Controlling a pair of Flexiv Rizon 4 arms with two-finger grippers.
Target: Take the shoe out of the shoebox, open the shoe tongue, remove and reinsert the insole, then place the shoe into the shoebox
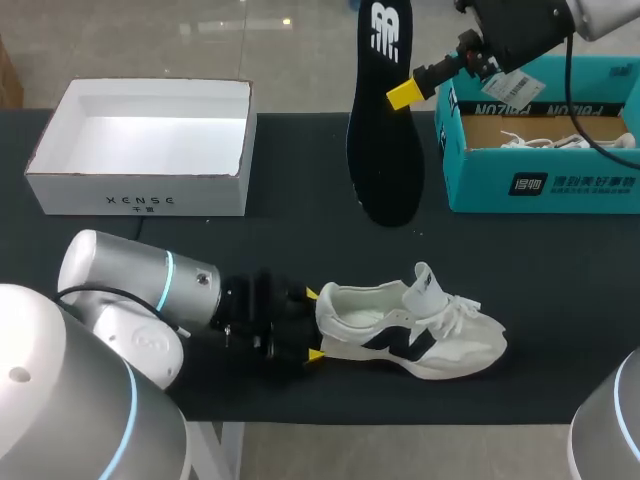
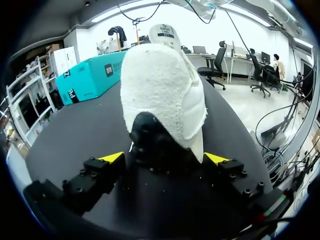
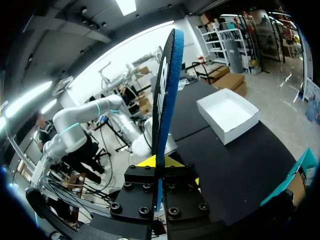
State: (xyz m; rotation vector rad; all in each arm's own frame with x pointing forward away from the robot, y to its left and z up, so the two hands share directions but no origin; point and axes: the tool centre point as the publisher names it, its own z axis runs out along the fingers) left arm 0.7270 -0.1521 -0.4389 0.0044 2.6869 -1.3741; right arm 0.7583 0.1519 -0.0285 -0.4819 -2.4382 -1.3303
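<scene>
1. Looking first at our left gripper, we see its jaws pinching the heel of the white sneaker with black side panels, one yellow tip on each side.
2. Ahead of those jaws the sneaker lies on its sole on the black table, toe pointing away from the fingers and tongue standing up.
3. Our right gripper has its jaws pressed onto the long black foam insole, which is clamped edge-on between them.
4. From those jaws the insole runs on well ahead of the fingers, its rim showing blue, and is held clear of the sneaker.
5. Just beside the right jaws sits the teal cardboard shoebox, open, with white laces inside.
6. Well apart from both pairs of jaws, a white open cardboard box rests on the table.
</scene>
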